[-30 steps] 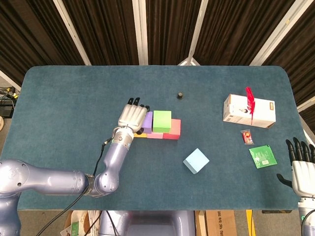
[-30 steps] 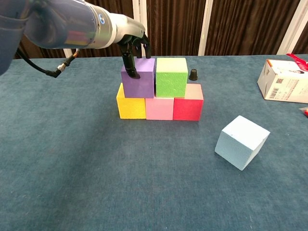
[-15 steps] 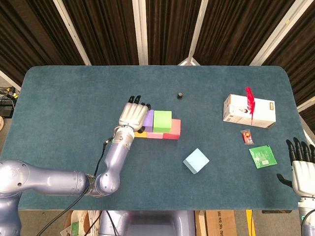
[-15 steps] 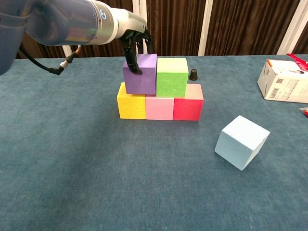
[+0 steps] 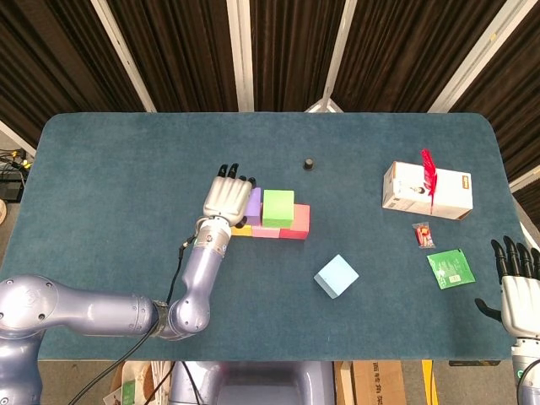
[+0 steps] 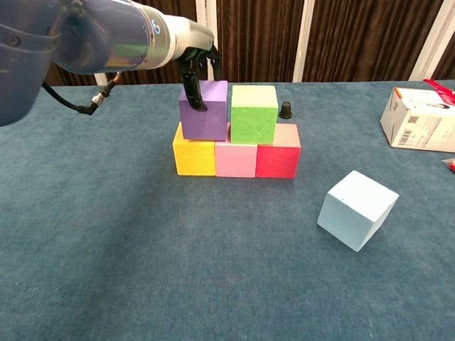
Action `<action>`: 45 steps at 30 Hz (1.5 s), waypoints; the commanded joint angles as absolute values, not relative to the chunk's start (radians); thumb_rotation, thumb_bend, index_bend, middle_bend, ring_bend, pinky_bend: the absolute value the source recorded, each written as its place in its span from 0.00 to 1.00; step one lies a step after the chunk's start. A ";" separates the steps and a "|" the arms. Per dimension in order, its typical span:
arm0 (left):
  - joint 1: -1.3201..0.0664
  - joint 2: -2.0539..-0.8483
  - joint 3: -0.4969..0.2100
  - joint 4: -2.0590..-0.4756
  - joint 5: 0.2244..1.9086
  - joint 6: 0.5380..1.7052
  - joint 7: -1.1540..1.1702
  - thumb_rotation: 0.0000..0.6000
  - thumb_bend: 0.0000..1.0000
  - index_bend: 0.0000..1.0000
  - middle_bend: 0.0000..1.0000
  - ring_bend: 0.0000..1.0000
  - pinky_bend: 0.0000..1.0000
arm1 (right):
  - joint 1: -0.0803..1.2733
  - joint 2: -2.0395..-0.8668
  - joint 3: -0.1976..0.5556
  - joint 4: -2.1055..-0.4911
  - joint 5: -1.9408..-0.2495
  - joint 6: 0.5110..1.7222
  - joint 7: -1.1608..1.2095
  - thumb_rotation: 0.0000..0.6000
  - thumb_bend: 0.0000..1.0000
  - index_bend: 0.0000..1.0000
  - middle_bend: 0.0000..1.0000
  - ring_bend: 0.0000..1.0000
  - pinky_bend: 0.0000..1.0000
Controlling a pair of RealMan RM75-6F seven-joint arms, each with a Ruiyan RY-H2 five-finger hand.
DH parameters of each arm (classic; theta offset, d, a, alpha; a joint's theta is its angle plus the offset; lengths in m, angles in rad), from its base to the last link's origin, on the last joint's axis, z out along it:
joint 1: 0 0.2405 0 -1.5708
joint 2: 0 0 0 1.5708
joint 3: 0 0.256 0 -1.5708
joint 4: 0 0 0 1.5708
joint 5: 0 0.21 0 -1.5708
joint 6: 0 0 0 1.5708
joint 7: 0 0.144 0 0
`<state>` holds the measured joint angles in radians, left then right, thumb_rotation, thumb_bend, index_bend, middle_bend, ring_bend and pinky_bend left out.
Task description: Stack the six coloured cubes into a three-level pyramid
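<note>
A row of three cubes is set near the middle of the blue table (image 5: 110,160) — the yellow cube (image 6: 193,157), the pink cube (image 6: 236,159) and the red cube (image 6: 279,159), side by side and touching, the row running left to right across the chest view. On top, the purple cube (image 6: 205,110) and the green cube (image 6: 254,114) are seated next to each other; the purple one is turned slightly askew against the row beneath.

The purple cube is held by the left hand (image 5: 225,199) from above, dark fingers (image 6: 193,96) being pressed down over its near face and others behind it.

The light blue cube (image 6: 357,209) is lying well apart to the right, turned at an angle, with bare cloth all round it. A small black knob (image 6: 285,110) is seen just behind the stack.

The right hand (image 5: 516,287) is held at the table's right edge, empty, fingers spread. A white box (image 5: 426,191) and a green packet (image 5: 450,269) are placed near that edge.
</note>
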<state>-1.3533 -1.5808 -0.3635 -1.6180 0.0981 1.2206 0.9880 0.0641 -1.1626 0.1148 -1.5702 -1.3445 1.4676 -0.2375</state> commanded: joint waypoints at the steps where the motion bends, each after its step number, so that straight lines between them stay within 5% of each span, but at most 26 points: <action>1: -1.352 -1.582 -0.366 -1.618 0.100 1.221 0.989 1.00 0.38 0.29 0.29 0.00 0.00 | 0.065 -1.164 0.116 -1.569 -1.344 1.467 -0.238 1.00 0.13 0.00 0.03 0.00 0.00; 45: -1.338 -1.593 -0.384 -1.614 0.104 1.214 1.016 1.00 0.35 0.25 0.22 0.00 0.00 | 0.063 -1.155 0.115 -1.580 -1.336 1.464 -0.233 1.00 0.13 0.00 0.03 0.00 0.00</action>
<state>-1.3381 -1.5930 -0.3836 -1.6141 0.1038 1.2136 1.0162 0.0632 -1.1547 0.1143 -1.5811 -1.3368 1.4638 -0.2327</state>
